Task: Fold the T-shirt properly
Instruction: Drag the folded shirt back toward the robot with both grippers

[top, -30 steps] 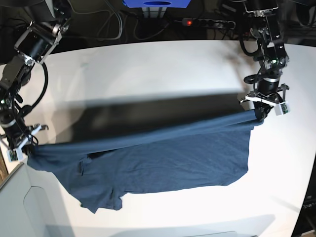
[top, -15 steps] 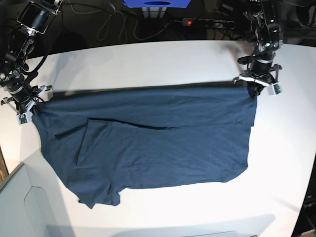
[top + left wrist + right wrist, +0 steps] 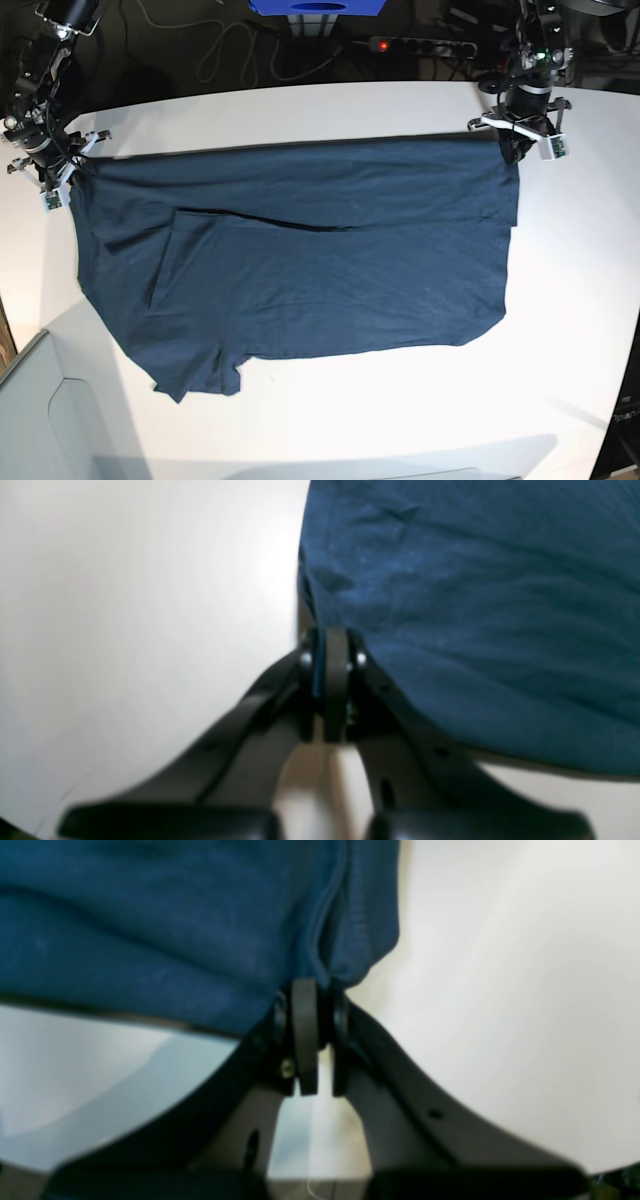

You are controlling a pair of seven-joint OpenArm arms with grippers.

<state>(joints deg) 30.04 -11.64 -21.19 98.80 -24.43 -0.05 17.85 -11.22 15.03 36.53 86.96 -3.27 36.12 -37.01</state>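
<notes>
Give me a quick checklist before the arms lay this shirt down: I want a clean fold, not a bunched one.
1. Left gripper clamped on the T-shirt corner: ok, jaws shut on the fabric.
2. Right gripper clamped on the opposite corner: ok, jaws shut on bunched fabric.
3. Held edge taut between the grippers: ok, it runs nearly straight across the far side in the base view.
4. Fabric flat: not ok, a fold ridge crosses the upper left part.
5. Near edge tidy: not ok, one corner juts out, crumpled.
6. All of the shirt over the white table: ok.
</notes>
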